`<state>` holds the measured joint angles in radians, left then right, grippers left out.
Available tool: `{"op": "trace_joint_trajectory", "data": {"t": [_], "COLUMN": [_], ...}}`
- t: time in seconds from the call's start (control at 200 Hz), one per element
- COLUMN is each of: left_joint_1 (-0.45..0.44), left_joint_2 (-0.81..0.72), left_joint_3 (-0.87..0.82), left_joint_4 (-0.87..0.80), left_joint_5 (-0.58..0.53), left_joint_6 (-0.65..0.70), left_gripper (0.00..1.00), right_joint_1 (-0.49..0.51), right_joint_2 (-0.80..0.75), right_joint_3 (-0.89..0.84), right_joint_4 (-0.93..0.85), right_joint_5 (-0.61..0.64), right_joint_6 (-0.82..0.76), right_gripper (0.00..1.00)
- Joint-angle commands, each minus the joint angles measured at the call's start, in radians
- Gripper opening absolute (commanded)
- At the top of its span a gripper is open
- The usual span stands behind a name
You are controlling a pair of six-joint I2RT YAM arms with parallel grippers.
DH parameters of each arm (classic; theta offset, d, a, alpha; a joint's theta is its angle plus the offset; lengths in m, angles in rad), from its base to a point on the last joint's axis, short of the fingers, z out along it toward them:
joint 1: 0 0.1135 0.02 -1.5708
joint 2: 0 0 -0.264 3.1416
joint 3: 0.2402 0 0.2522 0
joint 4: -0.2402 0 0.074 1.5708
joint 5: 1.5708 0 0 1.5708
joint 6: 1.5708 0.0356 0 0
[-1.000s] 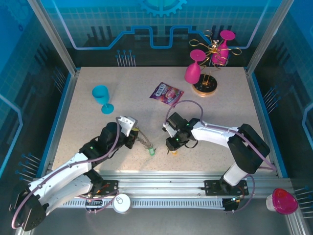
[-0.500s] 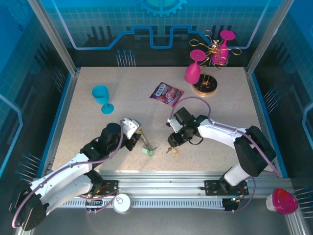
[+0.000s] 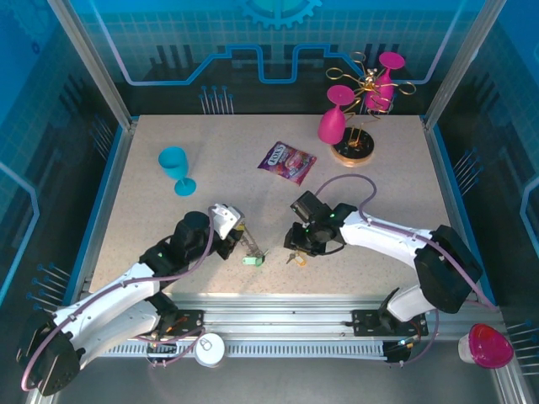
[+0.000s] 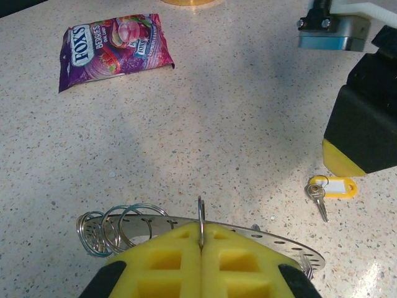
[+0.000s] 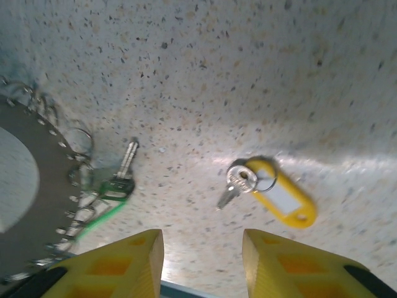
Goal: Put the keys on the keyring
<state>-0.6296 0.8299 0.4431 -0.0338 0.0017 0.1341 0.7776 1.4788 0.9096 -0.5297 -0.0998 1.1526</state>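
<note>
My left gripper [image 4: 200, 242] is pressed together, its yellow pads [image 4: 167, 264] clamped on a thin wire loop that stands up from the rim of the keyring [image 4: 260, 234]. The flat grey disc lies edge-on just beyond them, with a bunch of loops [image 4: 118, 225] at its left end. My right gripper [image 5: 201, 254] stands apart with nothing between its pads, low over the table [image 5: 310, 74] and above the yellow-tagged key [image 5: 279, 194], which lies loose near the ring without touching it. The right wrist camera gives me what the left one hides behind its own pads: a green key [image 5: 121, 177] lying against the loops at the ring's rim, though I cannot tell whether it is threaded on. The left wrist camera in turn takes in the sweet packet [image 4: 111, 43] farther back. From above, my left arm stretches diagonally from its base toward the middle of the table, wrist low. My right arm bends at an elbow out to the right, forearm running left, wrist tipped down. A blue goblet [image 3: 175, 168] and the gold stand [image 3: 352, 148] with its pink goblets [image 3: 333, 124] stand well apart at the far side.
</note>
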Motion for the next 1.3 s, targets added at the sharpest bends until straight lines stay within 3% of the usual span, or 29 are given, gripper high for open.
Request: {"op": "trace_joint_trajectory", "data": {"t": [0.0, 0.21, 0.795, 1.291], "left_joint_1": [-0.005, -0.005, -0.005, -0.005], "left_joint_2": [-0.002, 0.008, 0.018, 0.021], "left_joint_3": [-0.015, -0.024, -0.024, -0.020], "left_joint_4": [0.057, 0.084, 0.086, 0.082], "left_joint_5": [0.018, 0.024, 0.042, 0.046], "left_joint_6": [0.018, 0.018, 0.024, 0.026], "left_gripper": [0.00, 0.00, 0.00, 0.00], "right_joint_1": [0.012, 0.020, 0.026, 0.021], "right_joint_2": [-0.004, 0.050, 0.168, 0.201], "right_joint_3": [-0.016, -0.002, 0.024, 0.022], "right_joint_4": [0.000, -0.070, 0.007, 0.057], "right_joint_5": [0.039, 0.098, 0.051, 0.061], "right_joint_6": [0.277, 0.350, 0.363, 0.354], "right_gripper": [0.40, 0.40, 0.39, 0.23]}}
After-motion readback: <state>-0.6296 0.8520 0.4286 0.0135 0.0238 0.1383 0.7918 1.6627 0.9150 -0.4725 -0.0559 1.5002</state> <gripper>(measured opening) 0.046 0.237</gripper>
